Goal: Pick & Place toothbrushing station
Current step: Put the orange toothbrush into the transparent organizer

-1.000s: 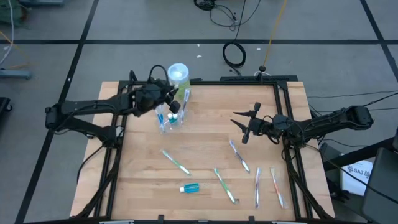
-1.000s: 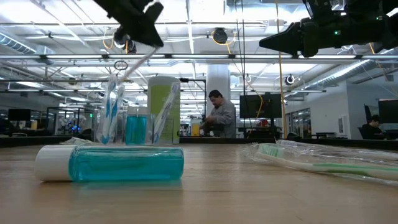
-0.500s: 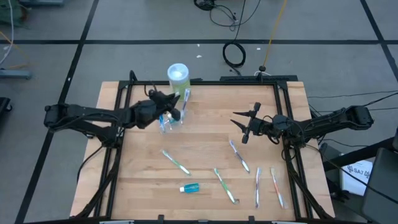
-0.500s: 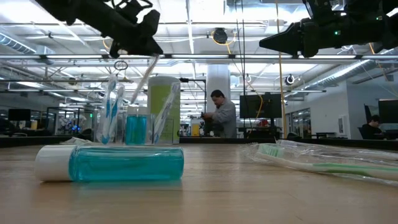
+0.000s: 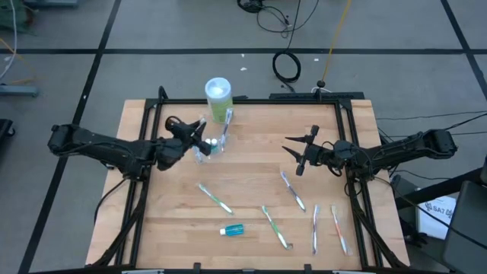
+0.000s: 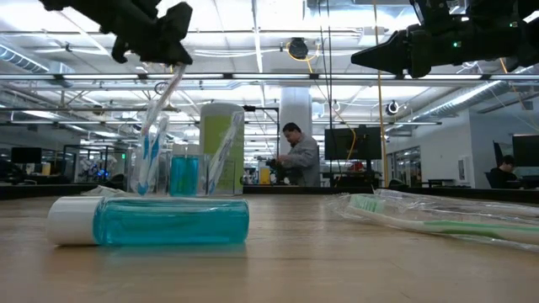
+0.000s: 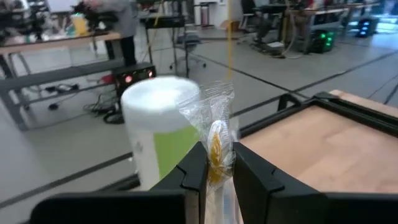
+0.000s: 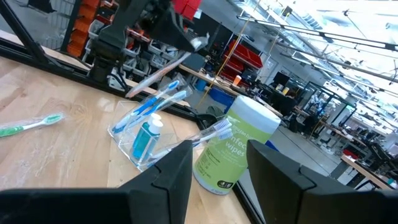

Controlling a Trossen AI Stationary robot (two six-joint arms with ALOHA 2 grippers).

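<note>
A small clear cup stands at the table's far left and holds a few toothbrushes and a blue tube. My left gripper is just left of the cup, shut on a wrapped toothbrush that slants down to the cup's mouth. It also shows in the right wrist view. My right gripper hovers open and empty over the table's right half. Several wrapped toothbrushes and a blue tube lie on the near part of the table. My left gripper pinches the wrapped toothbrush between its two fingers, near the upper end of the wrapper. The fingers lie across the brush. The brush hangs slanted below them, its lower end at the cup's mouth; I cannot tell whether it rests inside.
A white and green wipes canister stands just behind the cup at the far edge. Black frame rails run along the table's edges. A person stands in the room beyond the table.
My left gripper has gone from above the cup toward the table's near edge and a little left, still shut on the wrapped toothbrush. The brush's upper end has swung with it while its lower end has stayed by the cup.
</note>
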